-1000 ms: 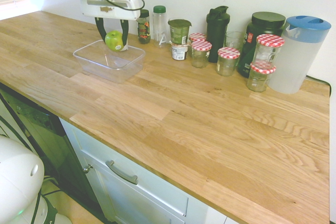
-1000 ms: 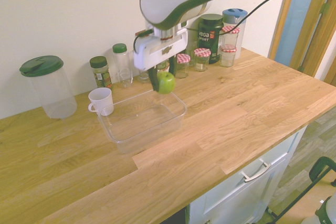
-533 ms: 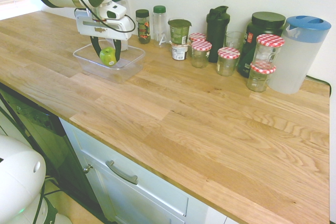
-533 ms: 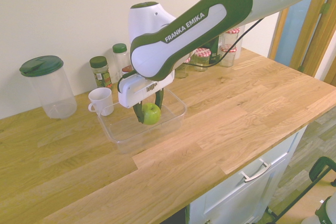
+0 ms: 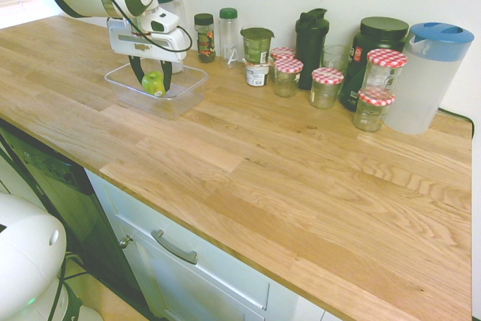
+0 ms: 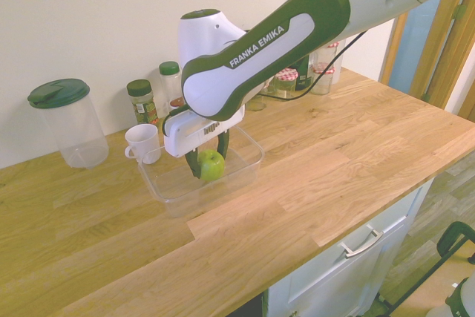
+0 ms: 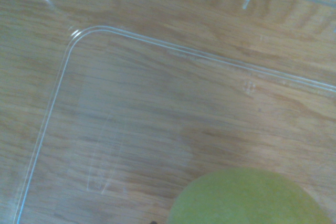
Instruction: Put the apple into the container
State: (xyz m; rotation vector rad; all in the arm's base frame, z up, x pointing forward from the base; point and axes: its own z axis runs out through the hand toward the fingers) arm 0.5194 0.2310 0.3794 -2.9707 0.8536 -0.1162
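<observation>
first exterior view: the gripper [image 5: 153,83] is clamped on the apple [image 5: 153,82], low inside the container [image 5: 192,85] near the worktop's back edge, likely so it won't drop and roll.

second exterior view: the apple [image 6: 211,165] sits between the fingers, below the container's [image 6: 249,167] rim.

wrist view: the apple [image 7: 247,199] hangs over the container's [image 7: 58,85] clear floor.

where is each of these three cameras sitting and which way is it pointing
First exterior: high off the worktop's front edge, facing the wall; arm enters top left.
Second exterior: opposite end, facing back; arm enters top right.
Wrist: looking straight down into the tub.
All share the small green apple, held by the gripper inside the clear rectangular plastic container.
</observation>
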